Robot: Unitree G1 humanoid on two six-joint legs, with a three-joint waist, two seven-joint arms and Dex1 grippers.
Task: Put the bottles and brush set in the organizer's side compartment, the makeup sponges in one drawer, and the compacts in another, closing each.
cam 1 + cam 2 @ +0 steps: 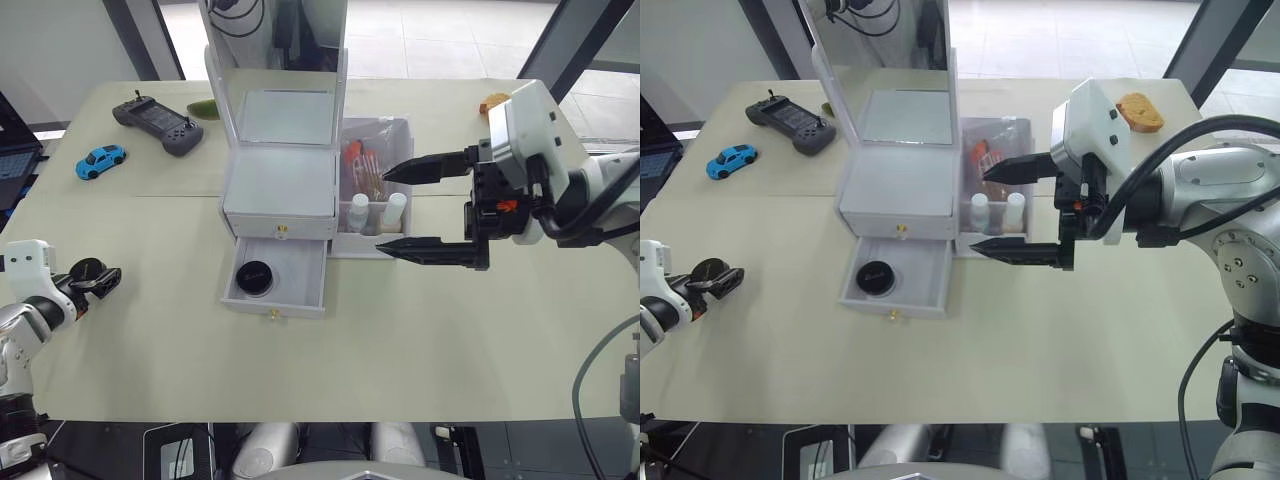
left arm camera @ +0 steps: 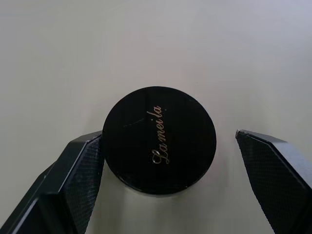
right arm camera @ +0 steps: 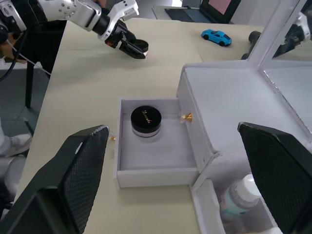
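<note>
One compact (image 1: 254,277) sat inside the open lower drawer (image 1: 275,282) of the organizer (image 1: 278,190). The other compact (image 2: 159,140) lay on the worktop (image 1: 420,340), far to the left of the organizer, between the open fingers of the left hand (image 1: 95,279). One finger (image 2: 73,170) touched its rim and the other stood off, so it was not gripped yet. The bottles (image 1: 377,210) and brush set (image 1: 364,165) were in the side compartment (image 1: 375,185). The right hand (image 1: 402,208) hung wide open just beside that bin. If the left hand closed off-center, the round compact could slip out
</note>
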